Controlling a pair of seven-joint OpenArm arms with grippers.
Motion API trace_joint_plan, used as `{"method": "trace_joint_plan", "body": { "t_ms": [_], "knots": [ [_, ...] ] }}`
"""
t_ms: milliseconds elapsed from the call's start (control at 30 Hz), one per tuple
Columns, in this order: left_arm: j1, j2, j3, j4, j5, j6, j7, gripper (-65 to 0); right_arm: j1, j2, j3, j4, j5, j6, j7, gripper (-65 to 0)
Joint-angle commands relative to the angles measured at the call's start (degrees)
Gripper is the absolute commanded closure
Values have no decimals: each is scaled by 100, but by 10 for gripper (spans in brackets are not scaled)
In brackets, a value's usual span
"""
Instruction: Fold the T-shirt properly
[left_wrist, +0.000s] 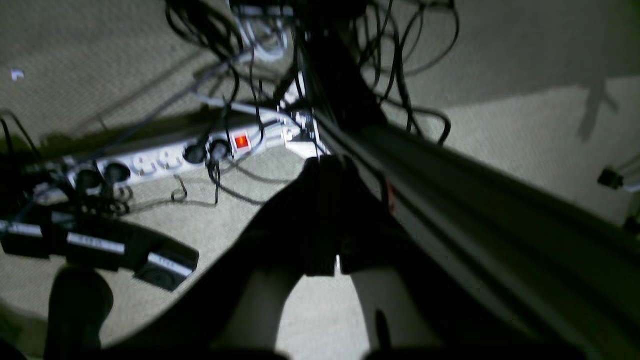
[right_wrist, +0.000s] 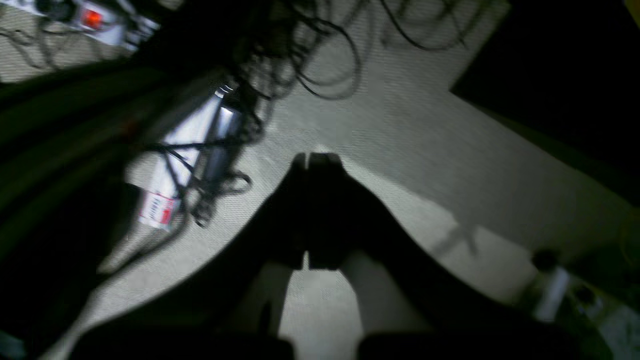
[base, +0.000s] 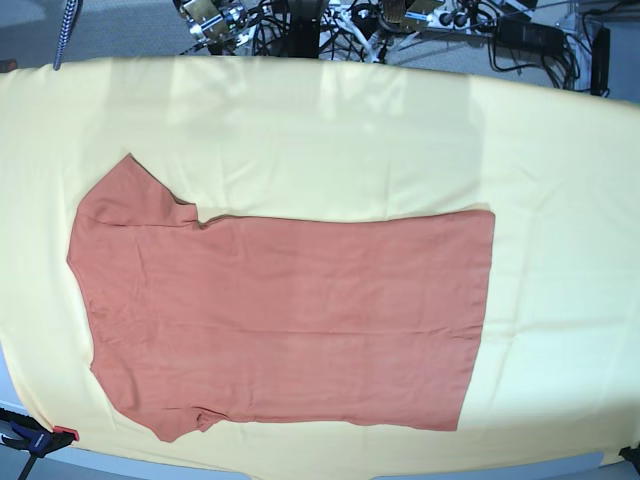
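Note:
The rust-orange T-shirt (base: 290, 320) lies spread flat on the pale yellow cloth (base: 400, 150), with its short sleeves at the left and its straight hem at the right. Both arms show at the top edge of the base view. My left gripper (left_wrist: 327, 162) appears in the left wrist view as a dark shape with its fingers pressed together, holding nothing, pointing at the carpeted floor. My right gripper (right_wrist: 310, 157) looks the same in the right wrist view: shut, empty, over the floor. No shirt appears in either wrist view.
A white power strip (left_wrist: 165, 157) with a lit red switch, tangled black cables (left_wrist: 320, 45) and black adapters (left_wrist: 100, 245) lie on the floor. A dark beam (left_wrist: 475, 200) runs beside the left gripper. A clamp (base: 35, 437) grips the table's front left corner.

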Motion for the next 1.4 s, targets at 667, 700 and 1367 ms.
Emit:
{"method": "trace_joint_plan", "body": {
  "t_ms": [667, 700, 1367],
  "knots": [
    [2479, -1694, 9, 3263, -31, -249, 1134, 0, -2197, 1464, 4, 2706, 293, 1917, -1340, 0],
    [2656, -1775, 9, 3556, -31, -247, 1220, 0, -2378, 1528, 4, 3062, 348, 1958, -1528, 0],
    [6019, -2730, -1790, 9165, 352, -804, 2216, 0, -6220, 2922, 4, 9053, -1635, 197, -3261, 0]
  ]
}}
